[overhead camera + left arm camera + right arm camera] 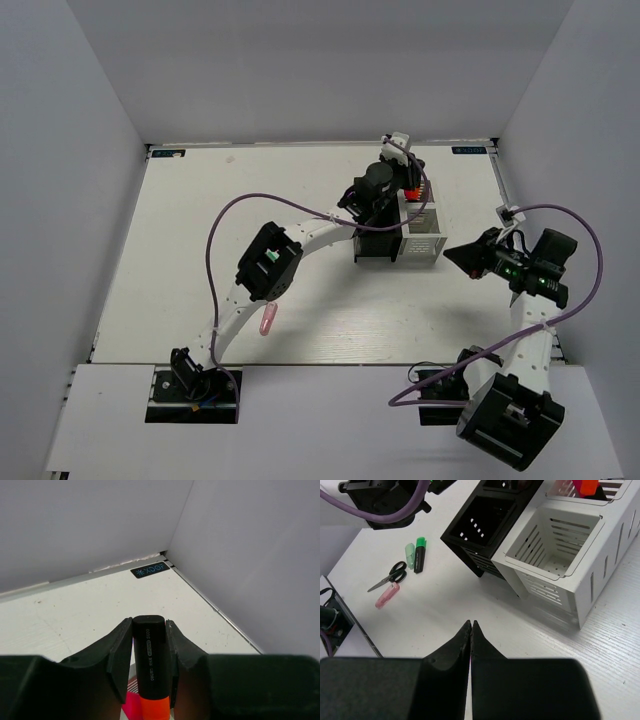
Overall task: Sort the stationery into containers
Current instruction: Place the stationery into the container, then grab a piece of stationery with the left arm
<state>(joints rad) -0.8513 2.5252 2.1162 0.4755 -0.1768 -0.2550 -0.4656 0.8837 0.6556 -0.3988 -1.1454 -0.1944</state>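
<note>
Counting two holders, one black [470, 555] and one white [605, 565], touching side by side on the desk [445, 610]. Loose beside the black one: one scissors [387, 577], one mint highlighter [409, 555], one green-capped marker [420, 555], one pink cutter [386, 595]. My left tool [148, 630] pinches one orange marker [150, 670] over the white holder's far compartment, left arm stretched across the desk. My right arm is bent; right tool [470, 630] pressed together, gripping nothing, near the white holder.
</note>
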